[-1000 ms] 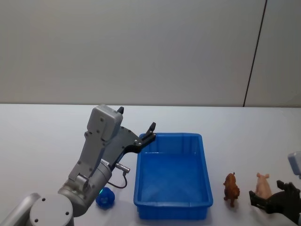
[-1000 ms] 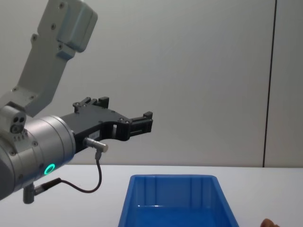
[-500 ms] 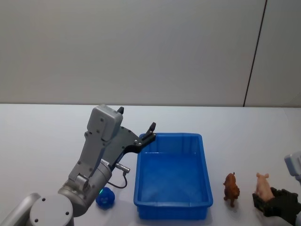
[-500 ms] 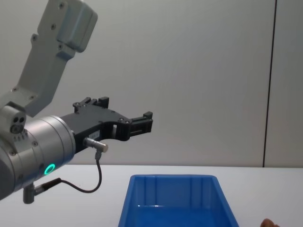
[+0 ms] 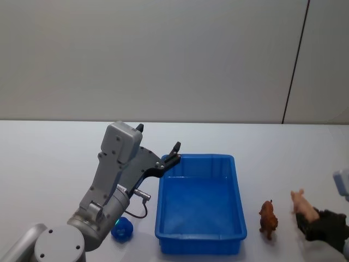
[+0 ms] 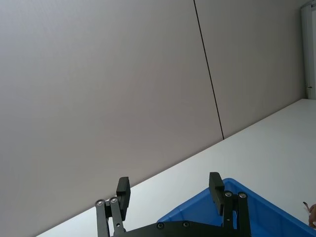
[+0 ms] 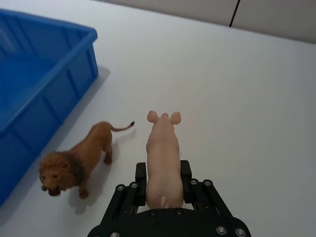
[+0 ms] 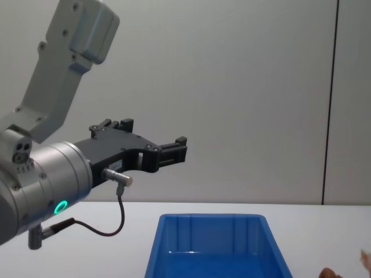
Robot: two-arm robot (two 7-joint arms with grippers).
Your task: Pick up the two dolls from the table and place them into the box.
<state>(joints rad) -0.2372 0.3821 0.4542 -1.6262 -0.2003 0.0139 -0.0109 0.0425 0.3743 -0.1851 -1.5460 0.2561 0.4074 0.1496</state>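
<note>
- Step in hand: we read this as the pick of the first doll. The right end effector (image 7: 163, 171) is clamped on the pink pig doll (image 7: 162, 148), one finger on each flank, snout pointing away from the wrist.
- The pig doll sits toward the front right corner of the worktop (image 5: 54, 153), tilted, and we judge it just lifted or about to lift; we cannot tell if its feet have left the surface.
- A brown lion (image 7: 74, 160) stands just beside the pig doll, between it and the box (image 5: 199, 159), apart from both.
- The box is mid-worktop near the front edge, open top, nothing inside that we see.
- The left end effector (image 6: 169, 190) hangs above the box's far left corner, fingers spread wide, holding nothing.
- The blue ball (image 5: 122, 228) lies by the front edge, just left of the box, under the left arm, untouched.
- Next move, our guess: raise the pig doll over the lion and the box rim, carry it left, release inside.
- Writing: no brand, label or text that we can read; just a green ring light (image 8: 59, 207) on the left arm.
</note>
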